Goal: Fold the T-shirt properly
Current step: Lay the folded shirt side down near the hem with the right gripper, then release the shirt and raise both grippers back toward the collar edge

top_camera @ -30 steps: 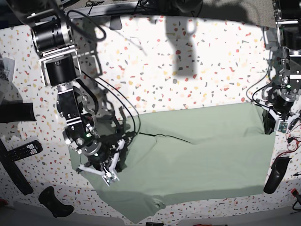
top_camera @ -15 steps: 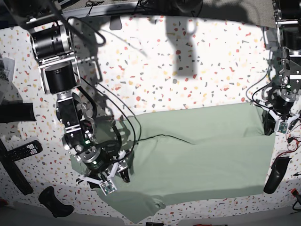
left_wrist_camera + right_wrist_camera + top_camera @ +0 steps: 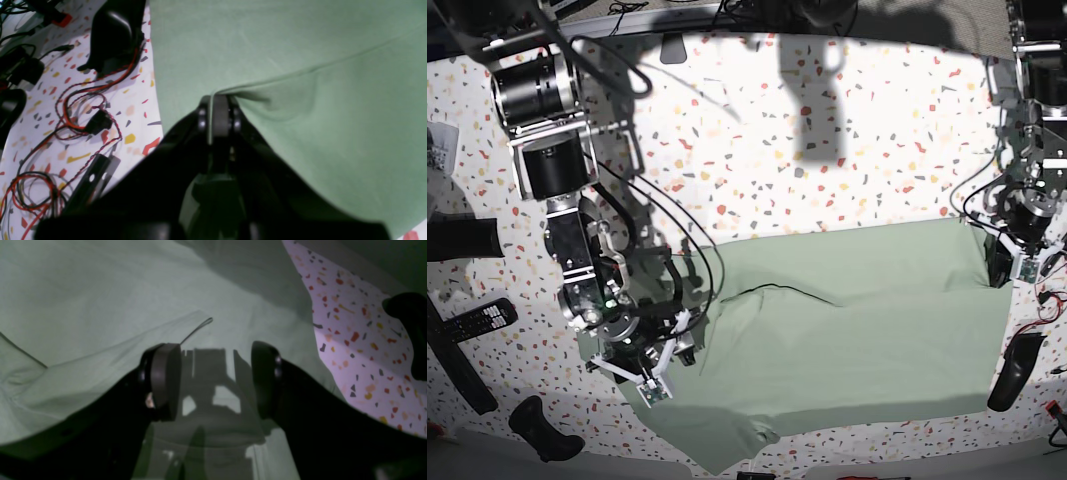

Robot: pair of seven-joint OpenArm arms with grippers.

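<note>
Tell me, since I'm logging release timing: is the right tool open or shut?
Open: the right tool shows a clear gap between its fingers, hovering over the T-shirt, gripping nothing.

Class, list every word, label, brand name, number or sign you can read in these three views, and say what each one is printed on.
No text can be read anywhere.
Paper at the table's edge: dark print, too small and blurred to read.
Remote control: buttons show, markings too small to read.
T-shirt: plain green cloth, no visible print or label.
</note>
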